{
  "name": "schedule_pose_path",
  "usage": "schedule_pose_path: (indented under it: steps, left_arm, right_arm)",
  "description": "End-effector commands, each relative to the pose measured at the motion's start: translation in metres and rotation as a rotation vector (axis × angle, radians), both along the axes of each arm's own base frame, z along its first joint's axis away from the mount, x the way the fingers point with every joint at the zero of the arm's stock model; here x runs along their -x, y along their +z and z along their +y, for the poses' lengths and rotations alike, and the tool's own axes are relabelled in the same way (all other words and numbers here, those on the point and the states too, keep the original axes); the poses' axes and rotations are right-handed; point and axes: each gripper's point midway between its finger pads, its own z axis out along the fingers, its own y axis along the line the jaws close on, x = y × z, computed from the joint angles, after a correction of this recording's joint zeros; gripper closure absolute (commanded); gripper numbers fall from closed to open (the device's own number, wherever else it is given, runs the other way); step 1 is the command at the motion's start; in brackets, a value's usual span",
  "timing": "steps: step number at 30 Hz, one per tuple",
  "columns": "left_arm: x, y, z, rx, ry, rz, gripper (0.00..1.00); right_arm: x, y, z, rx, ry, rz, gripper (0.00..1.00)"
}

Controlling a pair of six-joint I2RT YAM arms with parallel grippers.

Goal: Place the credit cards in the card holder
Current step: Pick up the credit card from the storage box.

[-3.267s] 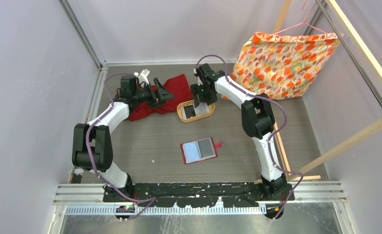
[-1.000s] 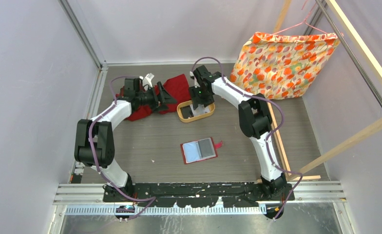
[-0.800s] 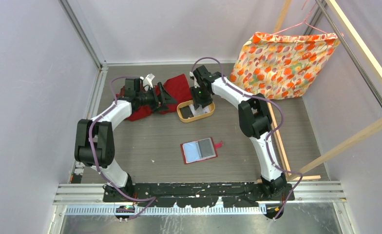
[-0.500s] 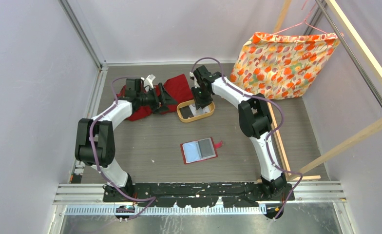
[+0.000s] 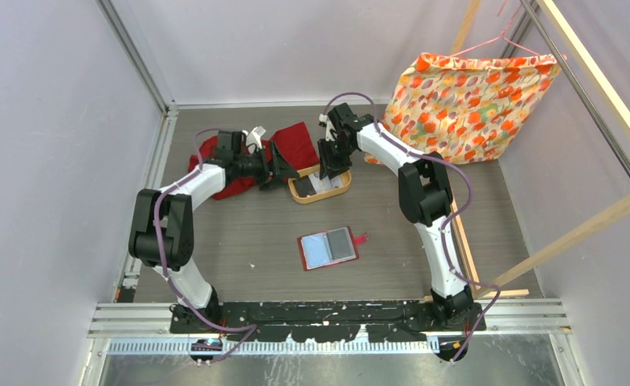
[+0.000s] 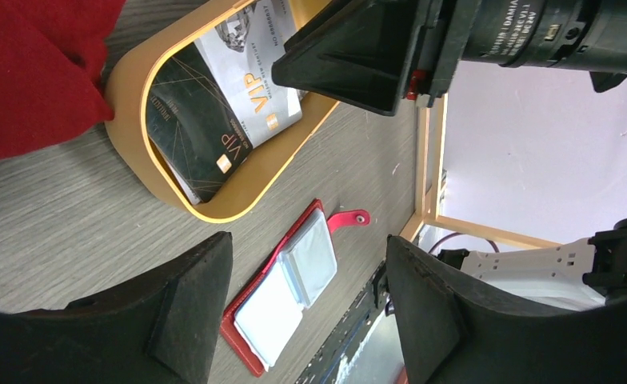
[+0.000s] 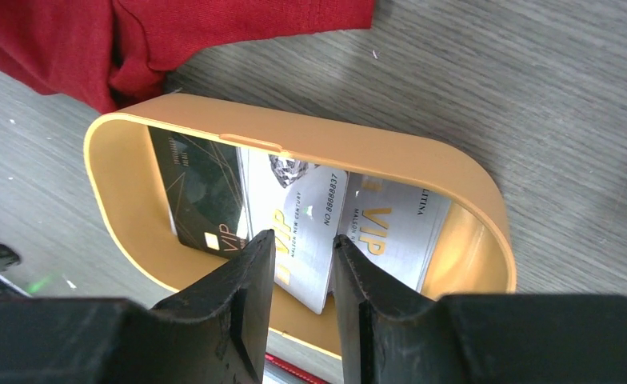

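Three credit cards lie in the oval tan tray point(image 7: 334, 144): a dark one point(image 7: 202, 192), a silver one point(image 7: 302, 208) and a second silver one point(image 7: 394, 232). My right gripper point(image 7: 302, 240) reaches down into the tray point(image 5: 296, 194), its jaws narrowed over the middle silver card point(image 6: 246, 72). The red card holder point(image 5: 328, 248) lies open and flat on the table, pale pockets up, snap tab to the right. My left gripper point(image 5: 284, 170) hovers just left of the tray, open, with the holder point(image 6: 282, 292) showing between its fingers.
A red cloth point(image 5: 296, 138) lies bunched behind and left of the tray, under the left arm. A floral fabric bag point(image 5: 464, 96) hangs at the back right. A wooden frame rail point(image 5: 459, 233) runs along the right side of the table.
My right jaws have closed in around the silver card and the wrist has turned slightly. My left gripper has slid right, up to the tray's left end. The tray has shifted a little.
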Motion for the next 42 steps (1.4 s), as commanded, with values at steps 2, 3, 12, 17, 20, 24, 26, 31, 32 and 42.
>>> schedule_pose_path:
  steps: [2, 3, 12, 17, 20, 24, 26, 31, 32, 42]
  left_arm:
    - [-0.005, 0.002, -0.006, -0.004, -0.033, -0.019, 0.3]
    - [-0.005, 0.001, -0.006, -0.006, -0.033, -0.016, 0.31]
    - [-0.005, 0.002, -0.007, -0.006, -0.039, -0.019, 0.32]
    - [-0.005, 0.002, -0.007, -0.006, -0.039, -0.02, 0.32]
    - [-0.005, 0.003, -0.007, -0.004, -0.04, -0.022, 0.32]
    - [-0.005, 0.003, -0.007, -0.004, -0.041, -0.021, 0.32]
    - [-0.005, 0.003, -0.007, -0.004, -0.04, -0.022, 0.32]
    - [-0.005, 0.002, -0.007, -0.003, -0.041, -0.019, 0.32]
    - [-0.006, 0.002, -0.007, -0.003, -0.041, -0.019, 0.32]
    - [-0.006, 0.001, -0.008, -0.001, -0.04, -0.015, 0.32]
  right_arm:
    - [-0.002, 0.038, 0.024, -0.146, 0.008, -0.004, 0.62]
    - [-0.002, 0.04, 0.025, -0.151, 0.006, -0.003, 0.62]
    - [0.005, 0.052, 0.035, -0.22, 0.007, 0.028, 0.63]
    - [0.007, 0.053, 0.038, -0.246, 0.009, 0.043, 0.7]
    - [0.009, 0.053, 0.039, -0.256, 0.011, 0.053, 0.74]
    - [0.012, 0.055, 0.045, -0.293, 0.015, 0.075, 0.79]
    - [0.013, 0.054, 0.046, -0.297, 0.013, 0.082, 0.8]
    - [0.013, 0.05, 0.048, -0.304, 0.011, 0.097, 0.77]
    - [0.013, 0.049, 0.047, -0.301, 0.01, 0.094, 0.76]
    - [0.019, 0.038, 0.053, -0.266, 0.027, 0.108, 0.75]
